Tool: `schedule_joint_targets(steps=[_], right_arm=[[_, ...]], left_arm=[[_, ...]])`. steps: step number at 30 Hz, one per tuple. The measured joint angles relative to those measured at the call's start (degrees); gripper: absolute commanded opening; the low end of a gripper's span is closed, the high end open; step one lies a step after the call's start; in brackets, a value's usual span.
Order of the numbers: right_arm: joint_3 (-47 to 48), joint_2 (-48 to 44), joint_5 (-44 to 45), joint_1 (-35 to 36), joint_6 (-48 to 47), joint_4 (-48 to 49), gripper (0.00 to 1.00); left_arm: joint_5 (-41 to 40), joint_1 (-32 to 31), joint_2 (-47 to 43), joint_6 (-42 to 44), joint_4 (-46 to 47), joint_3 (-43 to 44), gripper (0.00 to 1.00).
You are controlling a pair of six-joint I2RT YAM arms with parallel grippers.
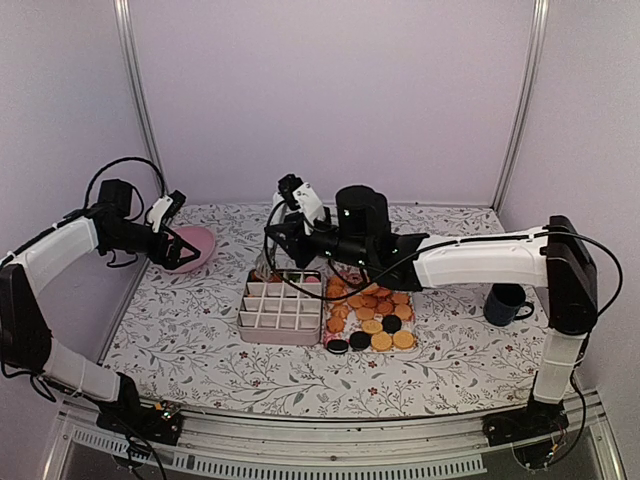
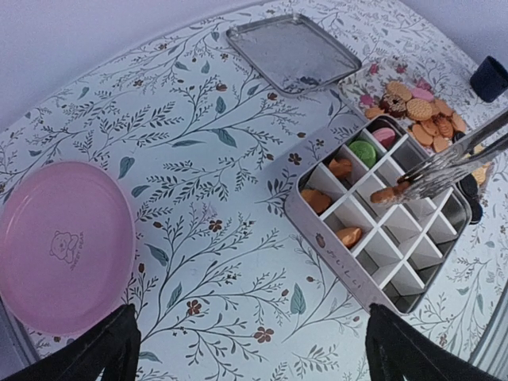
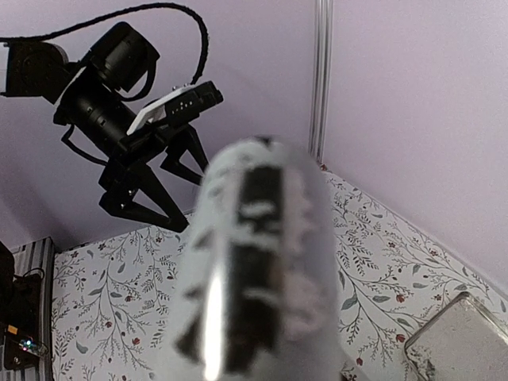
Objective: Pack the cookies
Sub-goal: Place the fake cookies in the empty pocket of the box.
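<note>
Currently: right gripper (image 1: 283, 243) clamped on silver metal tongs (image 2: 452, 155), pinching golden-orange round cookie (image 2: 386, 194) above divided metal tin (image 2: 333, 254). Left gripper (image 2: 250, 333) wide open, near round pink plate (image 2: 63, 246).

cloth (image 2: 182, 262): white, grey-green leafy vines, small red flowers
plate (image 2: 63, 246): pink, faint bear outline
box (image 2: 333, 255): pale grey-pink, white dividers
cookies (image 1: 372, 312): beside box mostly golden-orange, some black and pink; inside box orange, one green
mug (image 1: 505, 303): dark blue
tongs (image 2: 460, 155): silver
</note>
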Motion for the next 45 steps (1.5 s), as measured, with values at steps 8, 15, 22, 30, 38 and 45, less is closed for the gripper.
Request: schedule_joint_targets(steps=[8, 15, 22, 30, 38, 45], right_arm=[[2.14, 6.10, -0.76, 0.11, 0.11, -1.33, 0.00], [2.25, 6.10, -0.35, 0.11, -0.04, -1.66, 0.00], [2.21, 6.08, 0.76, 0.04, -0.37, -1.73, 0.03], [1.38, 5.64, 0.81, 0.04, -0.33, -1.62, 0.27], [0.72, 4.24, 1.64, -0.04, -0.59, -1.79, 0.31], [-0.90, 0.02, 2.19, -0.55, -1.22, -1.95, 0.31]], left_arm=[[-0.22, 0.00, -0.11, 0.48, -0.02, -0.31, 0.99], [-0.20, 0.00, -0.11, 1.01, -0.02, -0.42, 0.99], [-0.17, 0.00, -0.11, 1.05, -0.02, -0.46, 0.99], [-0.15, -0.02, -0.11, 1.05, 0.00, -0.46, 0.99], [-0.11, 0.00, -0.11, 1.03, -0.02, -0.46, 0.99], [0.02, 0.00, -0.11, 1.03, -0.02, -0.46, 0.99]])
